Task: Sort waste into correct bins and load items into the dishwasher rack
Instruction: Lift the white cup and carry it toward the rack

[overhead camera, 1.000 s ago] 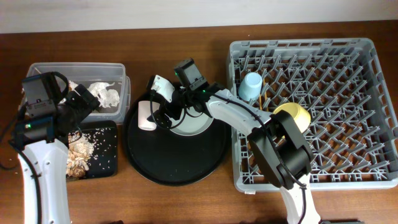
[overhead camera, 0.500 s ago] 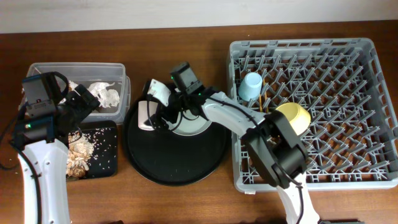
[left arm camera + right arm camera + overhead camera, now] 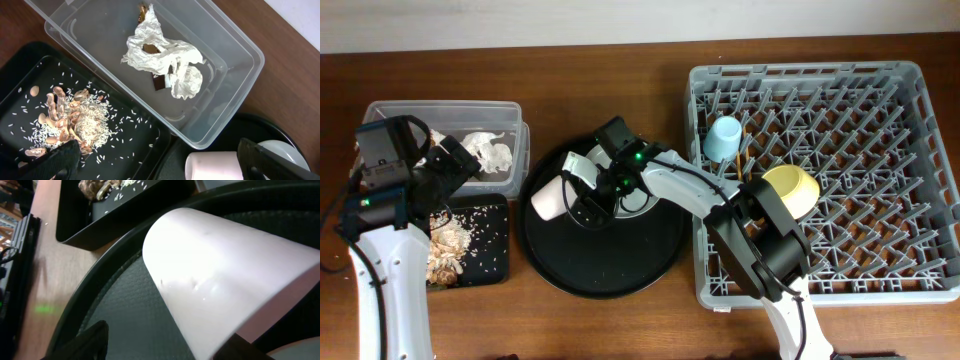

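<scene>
Pink cup between right claw's fingers on round tray; rack partly loaded.

Dishwasher rack (image 3: pixel 840 230) filling right of overhead frame, with light-blue cup (image 3: pixel 725 138) and yellow bowl (image 3: pixel 792 188) inside near its left wall. Round black tray (image 3: pixel 605 265) at centre of worktop (image 3: pixel 620 60), carrying plate (image 3: pixel 287 149) and pink cup (image 3: pixel 548 198), the cup tipped at upper left of tray. Clear tub (image 3: pixel 390 112) at upper left holding crumpled napkins (image 3: pixel 490 152). Flat black tray (image 3: pixel 488 250) just below it with food scraps (image 3: pixel 445 250). Right claw (image 3: pixel 165 345) straddling pink cup, fingers apart, gap showing beside one finger. Left claw (image 3: pixel 165 162) spread wide, empty.
</scene>
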